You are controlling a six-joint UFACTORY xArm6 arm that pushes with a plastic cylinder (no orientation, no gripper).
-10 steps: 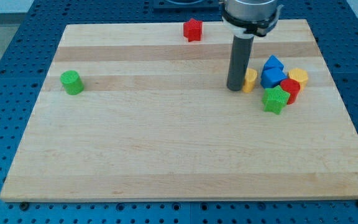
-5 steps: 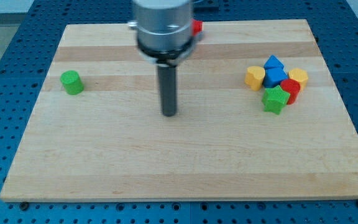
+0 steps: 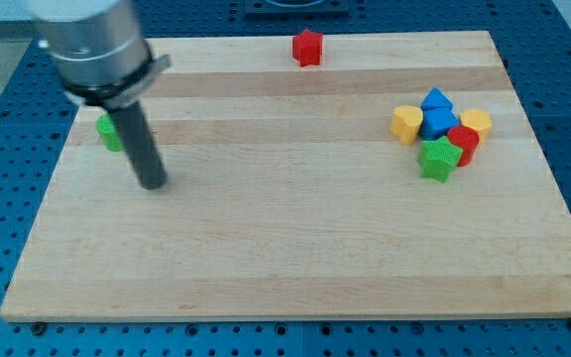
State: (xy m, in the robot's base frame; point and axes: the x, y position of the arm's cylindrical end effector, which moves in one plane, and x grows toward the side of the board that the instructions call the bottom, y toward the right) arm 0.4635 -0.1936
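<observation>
our tip (image 3: 154,183) rests on the wooden board (image 3: 295,258), just below-right of the green cylinder block (image 3: 108,132) and apart from it | rod partly hides that cylinder | no fingers here, nothing held | red star block (image 3: 308,47) and the yellow, blue, red, green cluster (image 3: 442,129) lie well right of the cylinder

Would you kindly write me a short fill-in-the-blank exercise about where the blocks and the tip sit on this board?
1. My tip is nearest the ____ cylinder.
2. The lone block at the view's top is the red ____.
3. In the cluster at the view's right, the green star lies nearest the view's ____.

Missing words: green; star; bottom
</observation>
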